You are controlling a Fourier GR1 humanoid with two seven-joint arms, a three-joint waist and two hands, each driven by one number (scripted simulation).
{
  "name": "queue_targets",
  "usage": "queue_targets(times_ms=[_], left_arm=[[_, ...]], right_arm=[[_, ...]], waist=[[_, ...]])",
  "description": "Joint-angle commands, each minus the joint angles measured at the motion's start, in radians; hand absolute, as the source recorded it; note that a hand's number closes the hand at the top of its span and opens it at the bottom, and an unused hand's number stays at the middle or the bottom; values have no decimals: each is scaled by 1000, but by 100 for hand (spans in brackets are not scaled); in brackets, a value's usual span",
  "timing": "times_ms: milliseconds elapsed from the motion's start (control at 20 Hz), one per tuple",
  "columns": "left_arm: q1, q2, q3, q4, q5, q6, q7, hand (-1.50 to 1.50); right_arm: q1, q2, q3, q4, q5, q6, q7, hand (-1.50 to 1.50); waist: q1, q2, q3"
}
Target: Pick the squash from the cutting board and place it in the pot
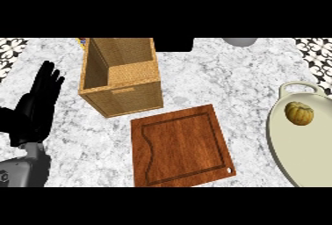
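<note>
**Squash Sat in the Pot, Left Hand Idle**

Left hand (35, 105) rested at nine o'clock on the marble counter (227, 79), fingers straight and apart, holding nothing. At three o'clock the squash (299, 113) lay inside the cream pot (304, 154). Centrally, the wooden cutting board (182, 145) lay bare, with a wicker box (123, 74) at eleven o'clock.

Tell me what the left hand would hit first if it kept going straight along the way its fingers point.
Probably nothing: the left hand points its straight fingers up the view over bare counter, passing left of the wicker basket. Depth is unclear.
</note>
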Motion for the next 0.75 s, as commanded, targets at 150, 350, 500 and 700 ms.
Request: queue_targets(times_ms=[150, 350, 500, 700], left_arm=[[-1, -10, -11, -61, -13, 16, 58, 0], [4, 9, 21, -14, 5, -23, 24, 0], [2, -15, -9, -28, -13, -9, 24, 0], [44, 19, 43, -16, 17, -51, -23, 0]], right_arm=[[31, -152, -94, 230, -63, 211, -124, -150], [36, -169, -95, 256, -47, 220, -141, -150], [59, -223, -110, 409, -13, 284, -271, -150], [52, -247, -112, 463, -15, 305, -287, -150]], waist=[[6, 1, 1], [6, 1, 0], [6, 1, 1], [8, 1, 0]])
